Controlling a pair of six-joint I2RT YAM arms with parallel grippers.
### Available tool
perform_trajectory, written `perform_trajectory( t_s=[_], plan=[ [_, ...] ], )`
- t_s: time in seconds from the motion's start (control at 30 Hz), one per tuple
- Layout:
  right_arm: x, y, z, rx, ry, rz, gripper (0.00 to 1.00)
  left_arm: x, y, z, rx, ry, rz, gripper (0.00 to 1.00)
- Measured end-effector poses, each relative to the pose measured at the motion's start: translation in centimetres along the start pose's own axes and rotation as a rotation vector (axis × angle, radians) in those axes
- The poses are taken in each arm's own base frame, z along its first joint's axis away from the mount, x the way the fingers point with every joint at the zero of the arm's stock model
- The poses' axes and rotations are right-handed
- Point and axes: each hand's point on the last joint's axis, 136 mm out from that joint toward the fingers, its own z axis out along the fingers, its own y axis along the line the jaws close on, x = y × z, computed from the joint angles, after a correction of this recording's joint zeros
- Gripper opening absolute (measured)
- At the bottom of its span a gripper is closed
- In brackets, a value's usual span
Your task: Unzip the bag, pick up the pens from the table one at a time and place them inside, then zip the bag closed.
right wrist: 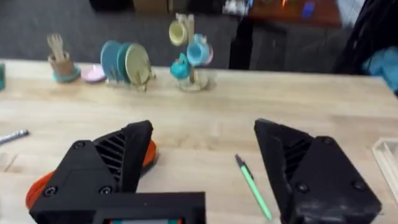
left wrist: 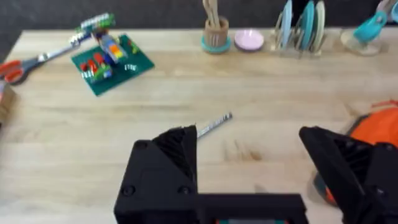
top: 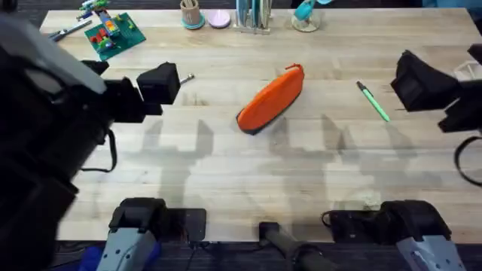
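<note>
The orange bag lies diagonally at the middle of the table, its zipper looking closed; its edge also shows beside my left fingers and behind my right ones. The green pen lies to the bag's right. The silvery pen pokes out from behind my left gripper. That gripper hovers open left of the bag, holding nothing. My right gripper hovers open just right of the green pen, also holding nothing.
A green baseplate with toy bricks and scissors sit at the back left. A utensil cup, pink dish, plate rack and mug stand line the back edge.
</note>
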Motion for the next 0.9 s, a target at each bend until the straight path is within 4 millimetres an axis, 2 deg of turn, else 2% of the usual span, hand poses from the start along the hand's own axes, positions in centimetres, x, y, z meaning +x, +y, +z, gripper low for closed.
perform_trajectory(
  t_s=[0.27,0.47,0.5,0.63,0.9],
  plan=[
    [0.4,0.1,1.0,-0.009,0.294,0.016,0.996,-0.1,-0.4,0.0,0.02,0.198,-0.004,0.993],
    [1.2,0.7,2.4,-0.051,0.505,0.038,0.995,0.7,-0.8,0.7,0.042,0.333,-0.011,0.994],
    [1.8,1.2,3.5,-0.079,0.601,0.054,0.996,1.1,-1.1,1.3,0.062,0.382,-0.017,0.994],
    [3.4,1.4,4.9,-0.093,0.731,0.071,0.996,2.2,-1.5,2.1,0.084,0.448,-0.024,0.993],
    [5.5,1.5,7.0,-0.102,0.841,0.087,0.996,2.7,-1.7,2.7,0.097,0.478,-0.029,0.993]
  ],
)
